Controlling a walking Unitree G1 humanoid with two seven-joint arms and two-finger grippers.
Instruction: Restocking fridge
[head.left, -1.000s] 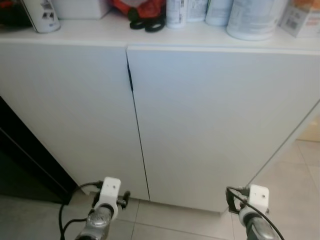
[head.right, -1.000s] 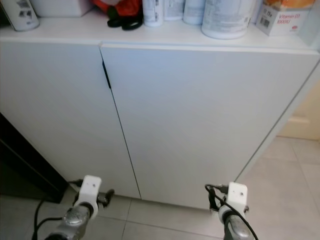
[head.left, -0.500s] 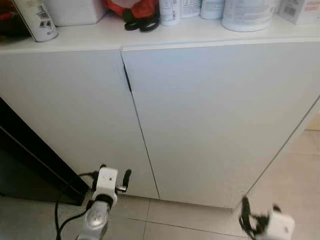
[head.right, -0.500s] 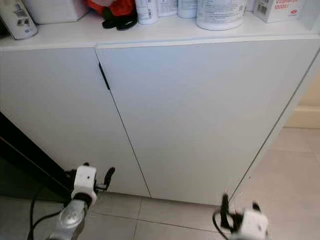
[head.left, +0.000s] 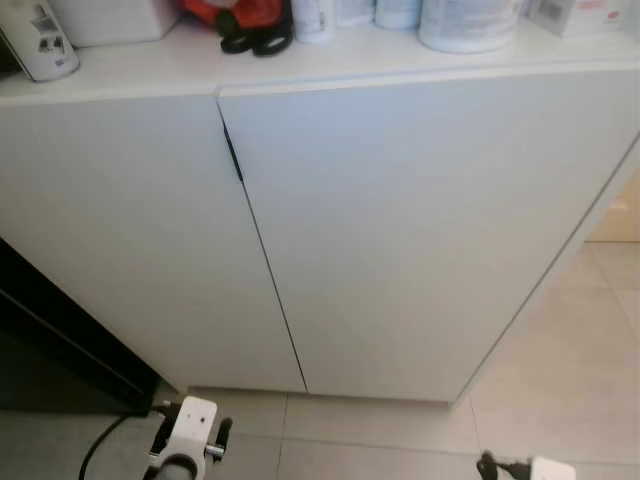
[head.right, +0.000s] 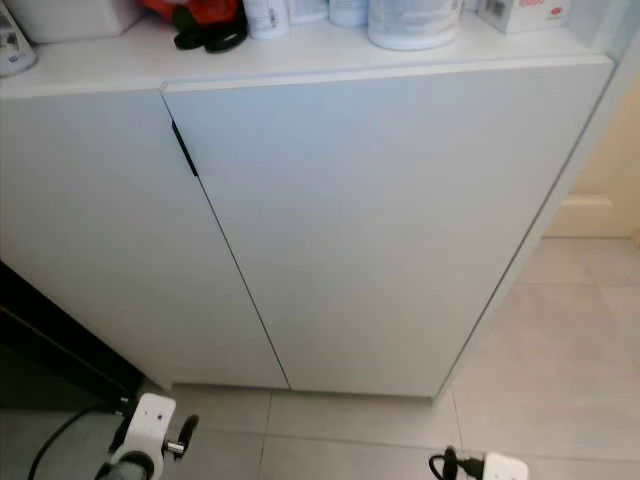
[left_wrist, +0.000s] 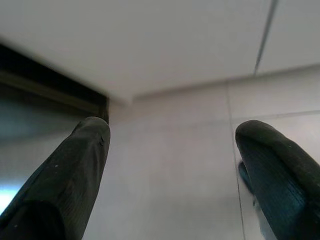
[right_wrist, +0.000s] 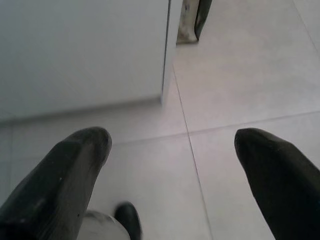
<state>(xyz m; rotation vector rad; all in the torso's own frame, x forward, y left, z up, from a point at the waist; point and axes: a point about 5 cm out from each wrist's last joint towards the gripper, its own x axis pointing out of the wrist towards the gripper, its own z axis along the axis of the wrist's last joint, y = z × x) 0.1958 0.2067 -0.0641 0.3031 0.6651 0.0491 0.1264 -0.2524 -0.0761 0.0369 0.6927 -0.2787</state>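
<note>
Both grippers hang low and idle before a white cabinet, nothing in either.

Head views. Left gripper (head.left: 190, 440): at the foot of the picture, over the tiled floor (head.right: 560, 340), near the cabinet's base. Right gripper (head.right: 480, 467): barely above the picture's lower edge, over bare tile, well apart from the cabinet. White cabinet (head.left: 400, 230): two flat doors, both closed, no knobs; a short dark slot (head.left: 232, 155) near the top of the seam between them looks like the only finger-hold. If this front hides the fridge, the door would likely be stiff and fairly heavy, with a seal to break; best taken at that slot and pulled outward on a steady arc. On the top: white tubs and bottles (head.right: 412, 18), a small box (head.right: 520, 10), black scissors (head.left: 255, 40) against something red. These look light, rigid and smooth, best gripped round the middle. Whether they are the stock to put away cannot be told.

Left wrist view. Fingers (left_wrist: 75, 170) spread wide apart, empty, touching nothing; cabinet base and a dark gap beside it ahead.

Right wrist view. Fingers (right_wrist: 70, 170) spread wide, empty; floor tile and the cabinet's corner beyond.
</note>
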